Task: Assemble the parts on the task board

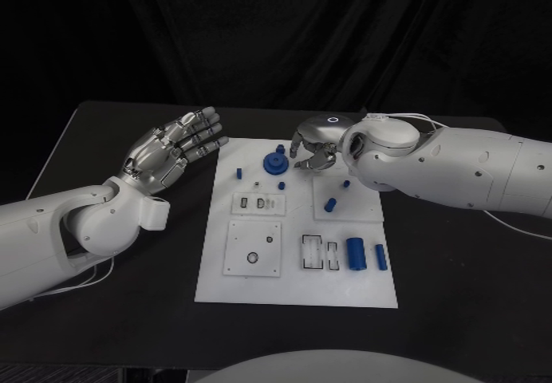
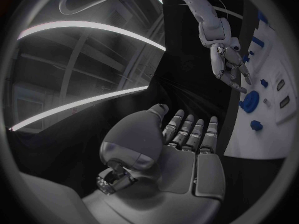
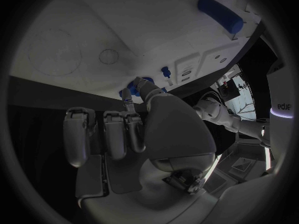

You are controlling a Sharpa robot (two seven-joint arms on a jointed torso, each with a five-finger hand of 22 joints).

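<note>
The white task board (image 1: 297,289) lies mid-table. A blue gear (image 1: 276,163) stands near its far edge, also seen as blue gear (image 2: 250,100) and blue gear (image 3: 134,86). My right hand (image 1: 312,148) hovers just right of the gear, fingers curled down, thumb and a fingertip reaching to its rim. Whether they grip it is unclear. The left wrist view shows this right hand (image 2: 225,55) pointing down at the gear. My left hand (image 1: 172,148) is raised left of the board, palm turned away, fingers straight, holding nothing. A blue cylinder (image 1: 356,254) and a slim blue bar (image 1: 380,255) lie at the board's near right.
Small blue pegs (image 1: 239,171) (image 1: 281,185) (image 1: 330,204) stand on the board's far half. A square white insert (image 1: 253,249) with holes sits near left. Black table (image 1: 127,311) surrounds the board. Thin cables trail by the right arm (image 1: 523,230) and the left arm (image 1: 86,281).
</note>
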